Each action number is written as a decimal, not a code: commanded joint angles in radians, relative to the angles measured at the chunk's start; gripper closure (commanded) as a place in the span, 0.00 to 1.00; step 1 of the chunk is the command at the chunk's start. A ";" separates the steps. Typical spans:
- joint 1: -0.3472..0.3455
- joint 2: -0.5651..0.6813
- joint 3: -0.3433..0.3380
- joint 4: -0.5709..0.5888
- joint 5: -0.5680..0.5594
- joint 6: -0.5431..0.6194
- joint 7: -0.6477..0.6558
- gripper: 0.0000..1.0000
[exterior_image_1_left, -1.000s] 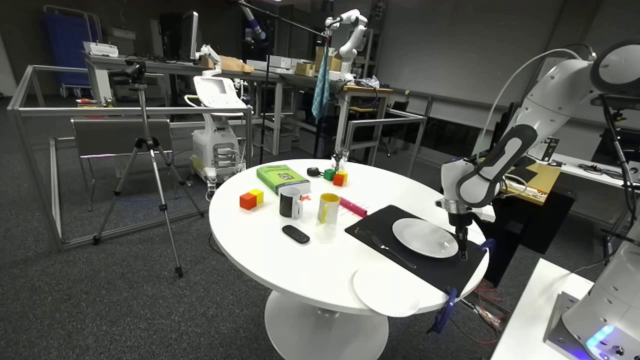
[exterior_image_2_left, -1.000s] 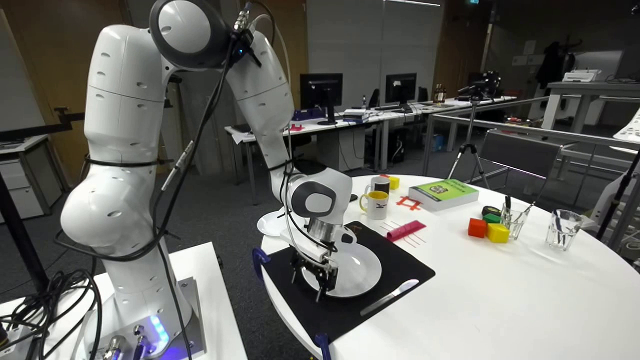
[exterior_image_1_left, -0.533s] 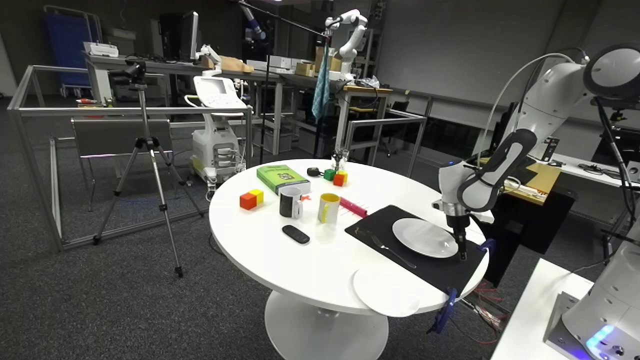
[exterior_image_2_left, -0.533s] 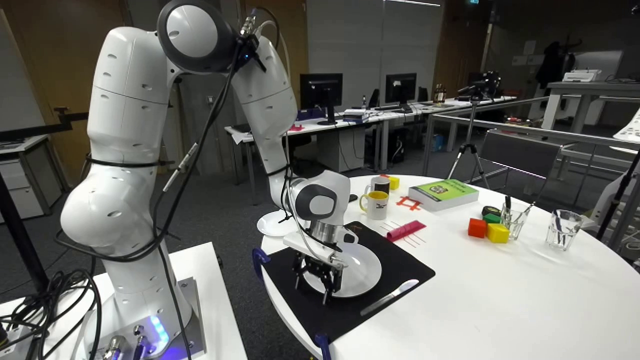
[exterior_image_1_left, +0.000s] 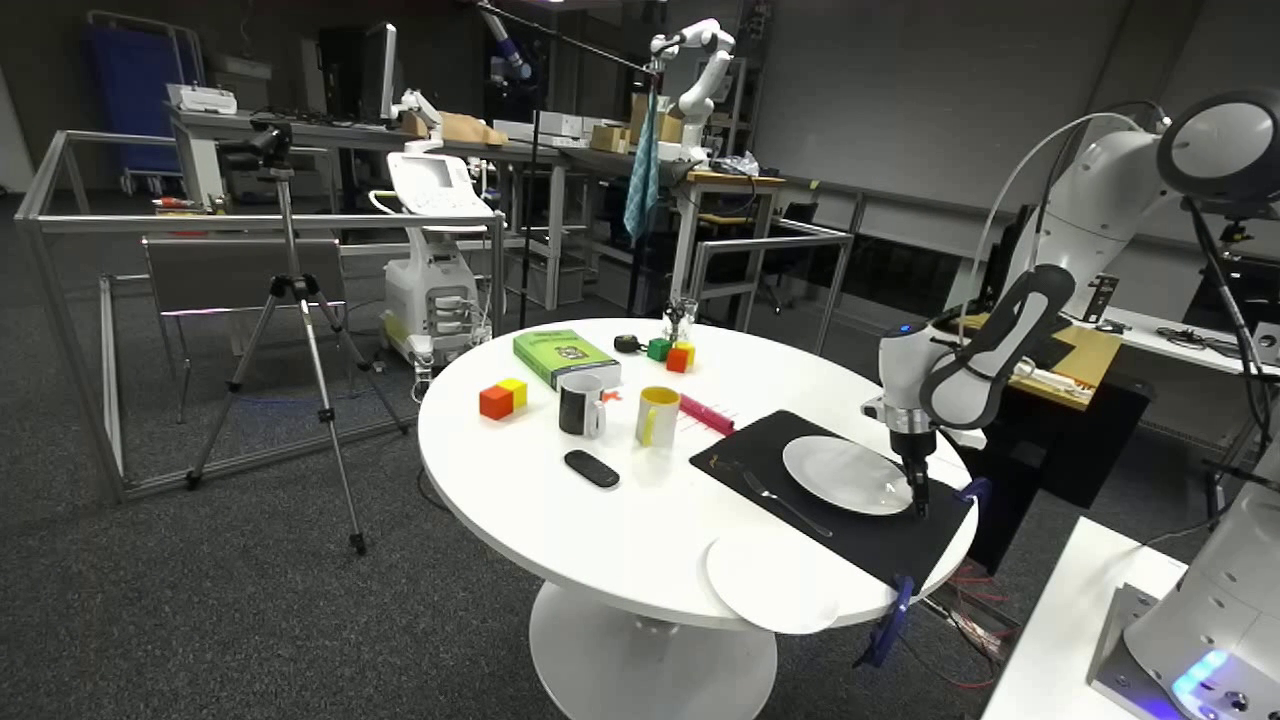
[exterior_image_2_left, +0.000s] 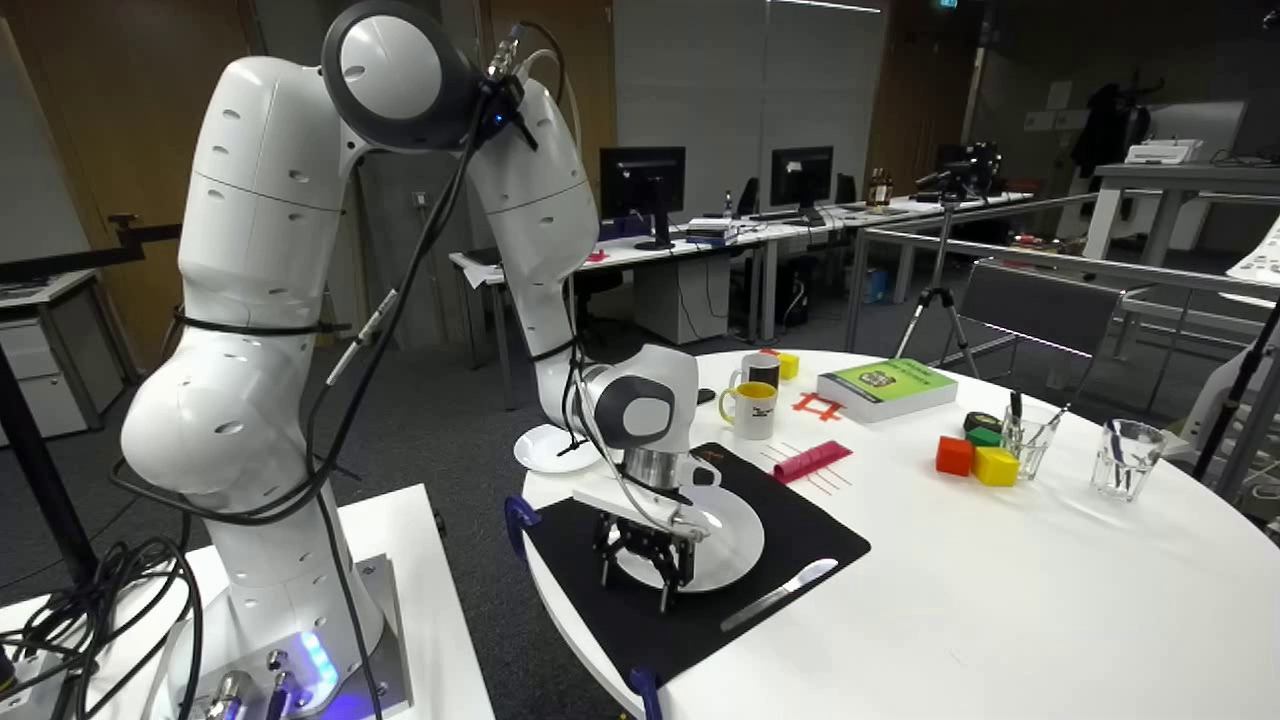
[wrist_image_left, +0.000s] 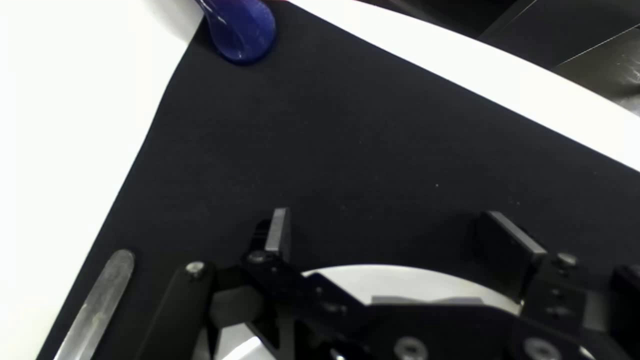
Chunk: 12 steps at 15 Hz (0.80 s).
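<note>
My gripper (exterior_image_2_left: 636, 590) is down at the rim of the plate (exterior_image_2_left: 735, 535), jaws spread wide, gripping nothing; I can't tell whether a fingertip touches it. Since a second ago I've edged it a little toward the knife (exterior_image_2_left: 765, 601), and the plate, flat on the mat (exterior_image_2_left: 650, 637), seems to have slid very slightly.

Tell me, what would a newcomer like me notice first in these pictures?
Most likely the big white robot arm, rising high beside a round white table. Its black fingers hang spread apart above a black mat, right by the rim of a white plate. After that, a bright green book probably draws the eye, lying toward the table's side away from the arm.
</note>
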 joint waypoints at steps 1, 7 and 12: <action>0.018 0.015 -0.020 0.009 -0.037 0.039 0.019 0.00; 0.024 0.014 -0.021 0.011 -0.049 0.061 0.027 0.00; 0.026 0.014 -0.016 0.015 -0.031 0.067 0.025 0.00</action>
